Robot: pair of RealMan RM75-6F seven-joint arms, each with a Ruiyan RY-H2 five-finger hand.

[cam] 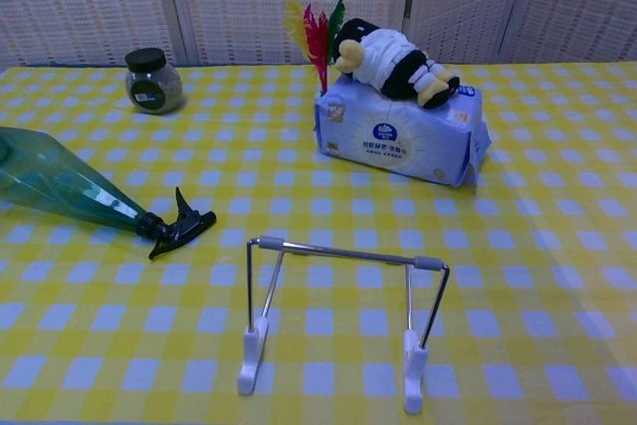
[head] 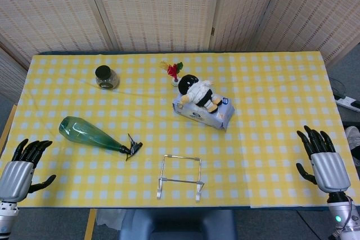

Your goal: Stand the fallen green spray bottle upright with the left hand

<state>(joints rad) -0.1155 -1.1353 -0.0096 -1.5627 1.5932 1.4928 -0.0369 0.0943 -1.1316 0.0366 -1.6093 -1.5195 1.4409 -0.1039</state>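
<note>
Bottle (cam: 60, 186) base beyond chest-view edge

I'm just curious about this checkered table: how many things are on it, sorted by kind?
Bottles and jars: 2, the green spray bottle and a dark-lidded jar
Toys: 2, a plush doll and a feather shuttlecock
Tissue packs: 1
Wire stands: 1
Total: 6

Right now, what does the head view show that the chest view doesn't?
Only the head view shows the left hand and right hand, both open at the near table edge, holding nothing. Both views show the tissue pack's printed front. Both show the green spray bottle lying on its side, the jar, the plush toy on the tissue pack, and the wire stand.
</note>
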